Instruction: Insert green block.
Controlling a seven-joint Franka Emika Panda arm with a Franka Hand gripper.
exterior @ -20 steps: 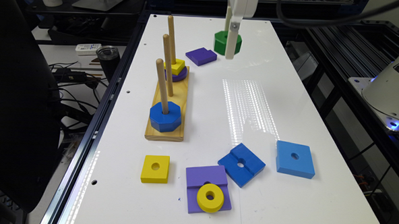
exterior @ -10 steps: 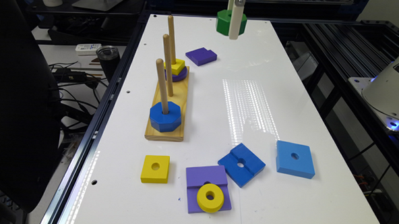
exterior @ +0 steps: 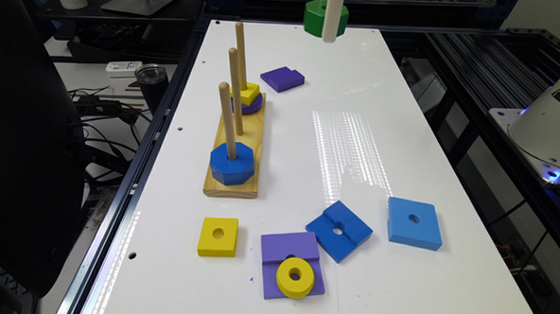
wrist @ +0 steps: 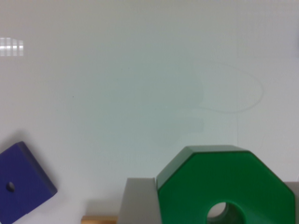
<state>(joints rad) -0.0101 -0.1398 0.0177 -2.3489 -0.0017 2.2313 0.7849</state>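
At the top centre of the exterior frame, the fingers (exterior: pixel 332 17) are clamping the green block (exterior: pixel 320 17) by its sides and holding it in the air above the far end of the desk (exterior: pixel 357 132). The block's centre hole is facing upward. The free middle peg (exterior: pixel 235 91) is standing lower left of it, well apart, so the coming move is turning on carrying the hole over that peg's tip.

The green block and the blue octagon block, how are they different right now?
The green block hangs in the air, held in the gripper; the blue octagon block sits on the wooden base, threaded on a peg. The green block's hole is empty, and it looks smaller. Both are octagonal with centre holes.
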